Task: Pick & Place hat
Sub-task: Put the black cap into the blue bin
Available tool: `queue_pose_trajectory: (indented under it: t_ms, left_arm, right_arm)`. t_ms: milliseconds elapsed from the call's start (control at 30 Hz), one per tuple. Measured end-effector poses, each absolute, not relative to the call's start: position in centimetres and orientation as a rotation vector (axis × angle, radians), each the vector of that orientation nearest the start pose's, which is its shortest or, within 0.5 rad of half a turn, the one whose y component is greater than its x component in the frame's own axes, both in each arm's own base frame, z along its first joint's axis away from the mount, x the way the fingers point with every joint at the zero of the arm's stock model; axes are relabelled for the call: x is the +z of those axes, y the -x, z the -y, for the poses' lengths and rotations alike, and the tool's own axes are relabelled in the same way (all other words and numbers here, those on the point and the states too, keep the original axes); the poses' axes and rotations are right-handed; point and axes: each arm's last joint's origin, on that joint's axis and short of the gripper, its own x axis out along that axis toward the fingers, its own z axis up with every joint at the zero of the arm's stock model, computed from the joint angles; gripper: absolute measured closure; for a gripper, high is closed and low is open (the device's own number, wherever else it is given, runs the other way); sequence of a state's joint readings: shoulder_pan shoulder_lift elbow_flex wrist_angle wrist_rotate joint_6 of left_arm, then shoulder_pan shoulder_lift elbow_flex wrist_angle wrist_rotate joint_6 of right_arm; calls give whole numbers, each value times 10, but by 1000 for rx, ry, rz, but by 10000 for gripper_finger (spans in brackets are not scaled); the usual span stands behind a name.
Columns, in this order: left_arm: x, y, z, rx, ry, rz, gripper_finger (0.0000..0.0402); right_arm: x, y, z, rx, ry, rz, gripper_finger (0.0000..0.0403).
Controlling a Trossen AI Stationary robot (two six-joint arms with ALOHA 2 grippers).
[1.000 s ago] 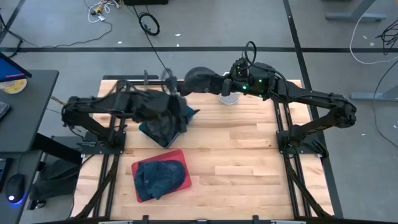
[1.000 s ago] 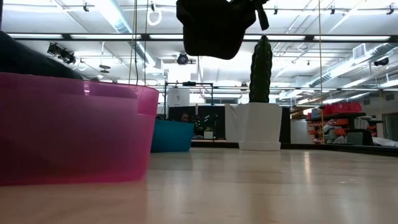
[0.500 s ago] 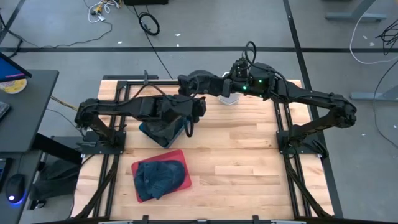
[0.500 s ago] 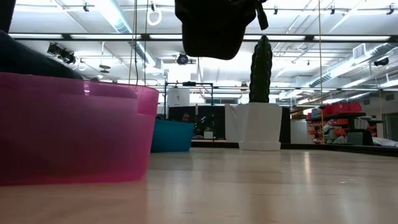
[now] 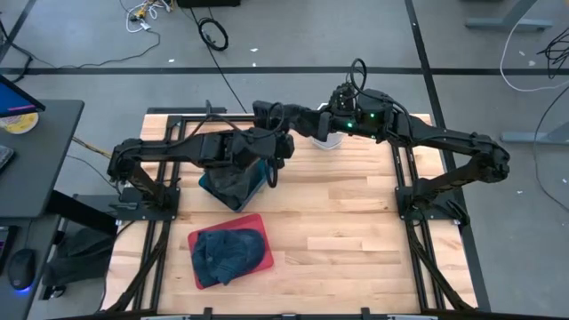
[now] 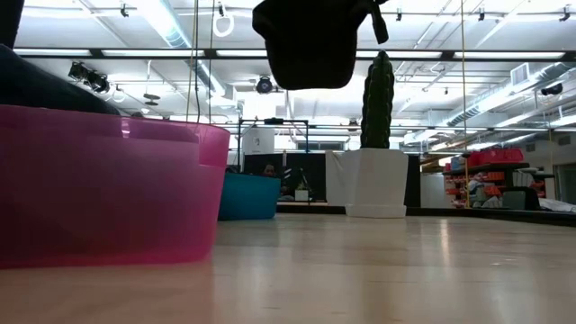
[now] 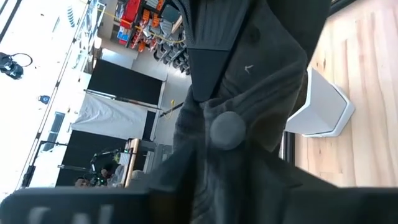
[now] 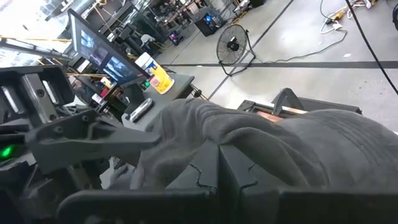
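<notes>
A dark grey hat (image 5: 274,116) hangs high over the table's far middle, with my right gripper (image 5: 302,120) shut on it. It fills the top of the low view as a dark hanging shape (image 6: 310,40). My left gripper (image 5: 272,147) is right next to the hat on its near left side. Its wrist view is filled by the hat's crown and top button (image 7: 227,129). Whether the left gripper touches the hat is hidden. My right gripper pinches the hat's grey cloth (image 8: 214,140) between its two shut fingers (image 8: 205,174). It reaches in nearly level from the table's right side. The hat is lifted clear of the table and sags below and ahead of the fingers.
A pink tub (image 5: 267,260) holding a blue denim hat (image 5: 227,253) stands near the front left. A teal bin (image 5: 233,185) sits under the left arm. A white pot with a cactus (image 6: 373,180) stands at the far middle.
My left gripper has swung toward the table's right and far edge, rolling as it went, and has come up against the hanging hat. The hat looks narrower from above and its lower edge has flattened.
</notes>
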State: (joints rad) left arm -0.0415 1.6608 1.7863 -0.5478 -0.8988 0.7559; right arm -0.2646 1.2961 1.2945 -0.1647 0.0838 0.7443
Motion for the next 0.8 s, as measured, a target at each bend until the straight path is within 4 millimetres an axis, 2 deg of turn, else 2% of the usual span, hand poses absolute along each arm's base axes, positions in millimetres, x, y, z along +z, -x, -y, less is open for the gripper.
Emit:
queue_pose_trajectory:
  t_ms: [200,500,633,800]
  left_arm:
    - [422,-358,-10,671,-891,-697,386]
    - [423,-356,-10,704,-894,-706,395]
    - [428,-351,-11,750,-895,-711,395]
    - [436,-340,-12,780,-891,-708,395]
  right_arm:
    - [401,-278,77,-382,-763,-34,403]
    - [402,-279,76,-313,-773,-53,394]
    - [403,-280,73,-222,-766,-72,347]
    - [404,-280,72,-170,-778,-91,257]
